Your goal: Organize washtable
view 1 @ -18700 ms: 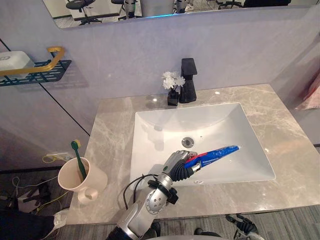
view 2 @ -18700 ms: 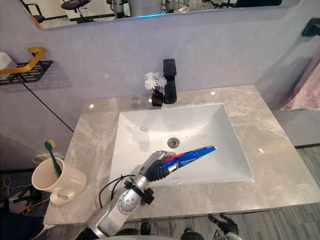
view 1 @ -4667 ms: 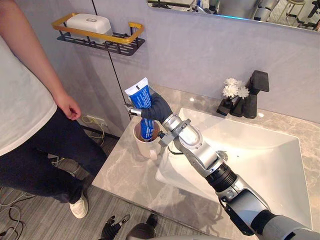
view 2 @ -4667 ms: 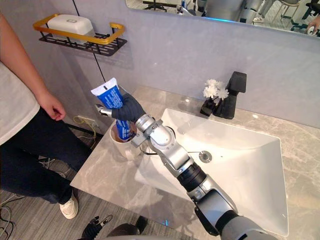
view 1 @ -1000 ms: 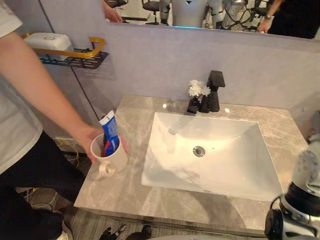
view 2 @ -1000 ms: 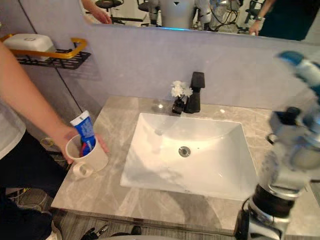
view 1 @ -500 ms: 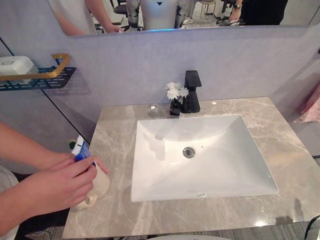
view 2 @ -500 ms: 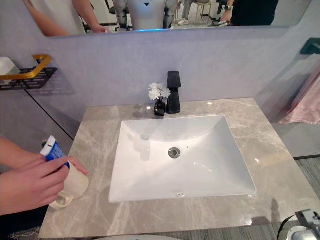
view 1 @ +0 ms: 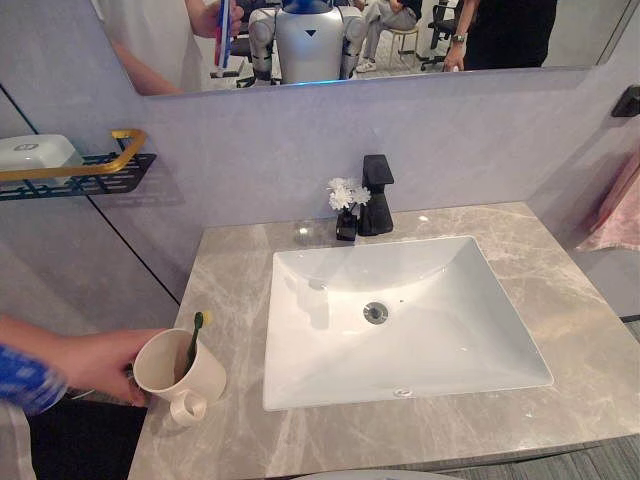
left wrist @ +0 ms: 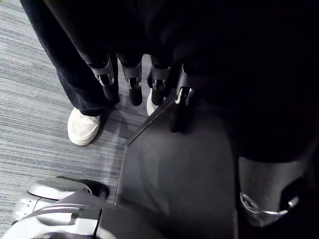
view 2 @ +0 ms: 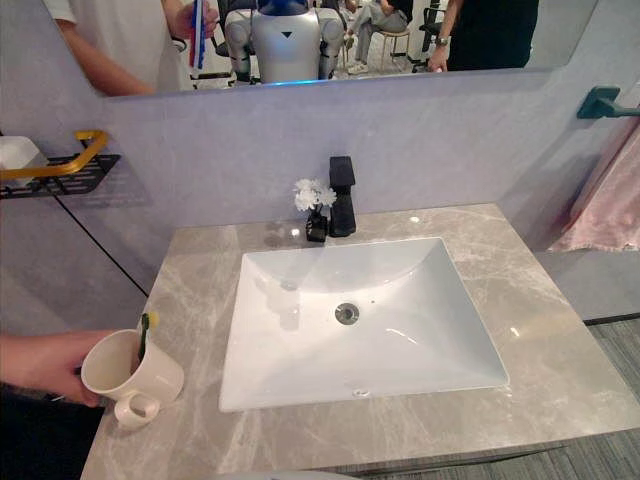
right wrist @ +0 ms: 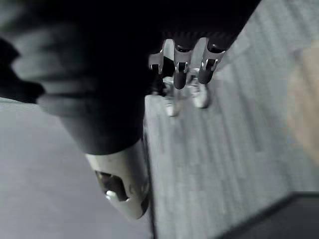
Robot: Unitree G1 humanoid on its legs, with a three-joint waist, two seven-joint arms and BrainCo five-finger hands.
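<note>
Marble countertop (view 1: 590,330) fills the scene, with the mirror (view 1: 400,40) on the wall behind the white sink basin (view 1: 330,330) set in the middle. Left of the basin and up the wall, a gold-railed shelf (view 1: 90,170); behind the basin, the black faucet (view 1: 376,195) and white flowers (view 1: 346,200) just beside it. At the basin's front-left corner sits the cream mug (view 1: 195,375), a person's hand (view 1: 100,362) wrapped round it, and a green toothbrush (view 1: 193,340) standing inside. Left hand (left wrist: 133,79) hangs over grey floor (left wrist: 30,74), fingers straight, holding nothing; right hand (right wrist: 180,69) likewise, relaxed and empty.
</note>
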